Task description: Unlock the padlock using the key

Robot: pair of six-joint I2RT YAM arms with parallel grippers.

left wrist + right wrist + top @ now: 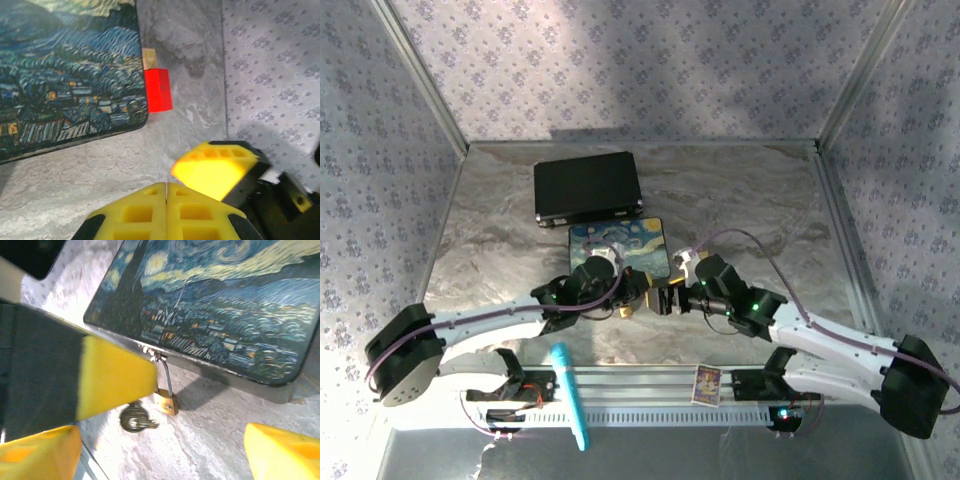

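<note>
Table [770, 230]: grey marble top, with both arms reaching to its middle.
Black case [586, 188]: closed, lying flat at the far side, just behind the painted box.
Painted box [225, 315]: lid down, night-sky picture on top.
Left claw [166, 192]: closed, the yellow pads meet and the key is between them.
Right claw [160, 455]: open wide, holding nothing (one finger on each side of the lock).
Key [158, 90]: held in the left claw.
Padlock [166, 403]: brass, hanging from the box latch, body resting on the table.
Key ring [134, 419]: silver, just beside the padlock.
</note>
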